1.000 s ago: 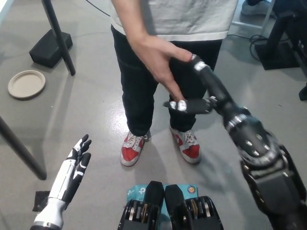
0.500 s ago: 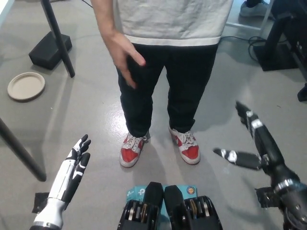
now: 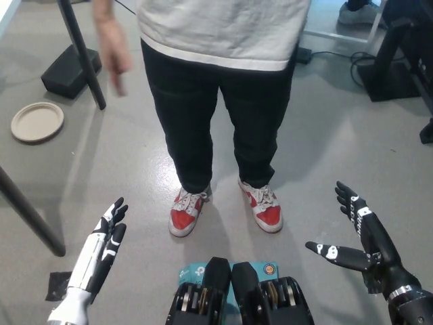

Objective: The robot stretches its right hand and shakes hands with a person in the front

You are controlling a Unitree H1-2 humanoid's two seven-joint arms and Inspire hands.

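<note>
Head view, right hand [image 3: 358, 237]: black, low at lower right, fingers spread wide, holding nothing; well apart from the person.
Head view, person's hand [image 3: 111, 47]: blurred, hanging at their side, upper left; not offered for a grasp.
Head view, person [image 3: 216, 101]: standing in front, red-and-white shoes [image 3: 226, 206] facing the robot.
Head view, left hand [image 3: 101, 250]: white, resting lower left, fingers straight and apart, empty.
</note>
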